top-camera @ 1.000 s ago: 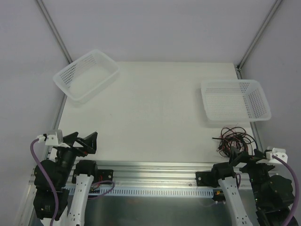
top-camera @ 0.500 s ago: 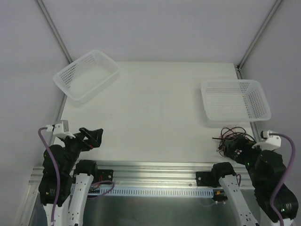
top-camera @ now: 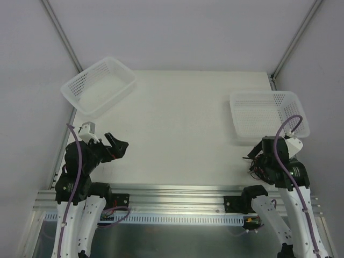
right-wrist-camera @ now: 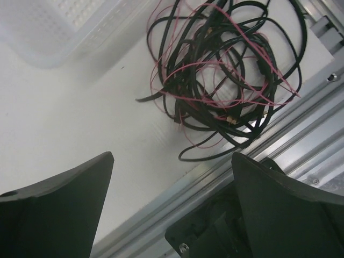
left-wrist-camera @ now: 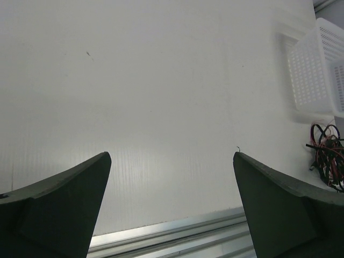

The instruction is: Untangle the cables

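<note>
From above, the cables [top-camera: 256, 163] lie in a heap at the near right corner of the table [top-camera: 177, 123], just in front of the right basket [top-camera: 269, 94]. The right arm [top-camera: 287, 169] hangs over the heap and hides part of it. It is likely there so its claw can reach down and grab. One black end pokes out toward the left edge. The left claw [top-camera: 115, 146] is well apart, by the near left corner. It is wide open and holds nothing, and it looks ready to help.

The left wrist view shows the left claw [left-wrist-camera: 172, 156] spread wide over bare table. The cables [left-wrist-camera: 328, 156] are far off to the side.

The right wrist view shows the right claw [right-wrist-camera: 172, 157] spread wide too, with nothing in it. It hangs just above the cables [right-wrist-camera: 220, 80]. The black and red wires loop round and round, so the heap is roundish and has no real long way. It sits beside the metal rail [right-wrist-camera: 301, 145].
</note>
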`<action>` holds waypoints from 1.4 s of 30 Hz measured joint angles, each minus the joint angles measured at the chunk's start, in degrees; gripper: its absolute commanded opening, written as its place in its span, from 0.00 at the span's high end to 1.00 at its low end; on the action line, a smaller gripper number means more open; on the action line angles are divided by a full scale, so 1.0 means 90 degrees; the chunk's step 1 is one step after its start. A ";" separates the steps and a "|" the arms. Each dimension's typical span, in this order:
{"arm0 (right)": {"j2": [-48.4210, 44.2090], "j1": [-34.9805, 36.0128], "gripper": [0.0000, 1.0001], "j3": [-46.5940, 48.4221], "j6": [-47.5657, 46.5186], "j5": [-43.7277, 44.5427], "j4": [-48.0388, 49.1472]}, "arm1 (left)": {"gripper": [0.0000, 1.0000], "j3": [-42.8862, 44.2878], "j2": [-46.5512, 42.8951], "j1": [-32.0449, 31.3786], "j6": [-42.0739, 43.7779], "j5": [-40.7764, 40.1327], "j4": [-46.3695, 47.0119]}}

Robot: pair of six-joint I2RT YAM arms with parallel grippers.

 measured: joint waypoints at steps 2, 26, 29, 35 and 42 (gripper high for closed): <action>0.0391 -0.0046 0.03 -0.0068 0.0401 0.0376 0.0100 | 0.01 -0.0359 -0.0068 0.0000 0.0000 0.0134 0.0306; 0.3050 -0.2535 0.65 -0.1921 0.1489 -0.0534 0.2905 | 0.01 -0.1158 -0.0362 0.0000 0.0124 0.0653 0.1163; 0.2956 -0.2538 0.87 -0.2035 0.1462 -0.0673 0.3096 | 0.01 -0.1161 -0.0362 0.0000 0.0126 0.0653 0.1163; 0.2319 -0.2091 0.99 -0.2307 0.1302 -0.0933 0.3075 | 0.01 -0.1178 -0.0362 0.0000 0.0134 0.0682 0.1171; 0.2081 0.0005 0.99 -0.2288 0.1202 -0.1107 0.2878 | 0.01 -0.1207 -0.0350 0.0000 0.0136 0.0797 0.1209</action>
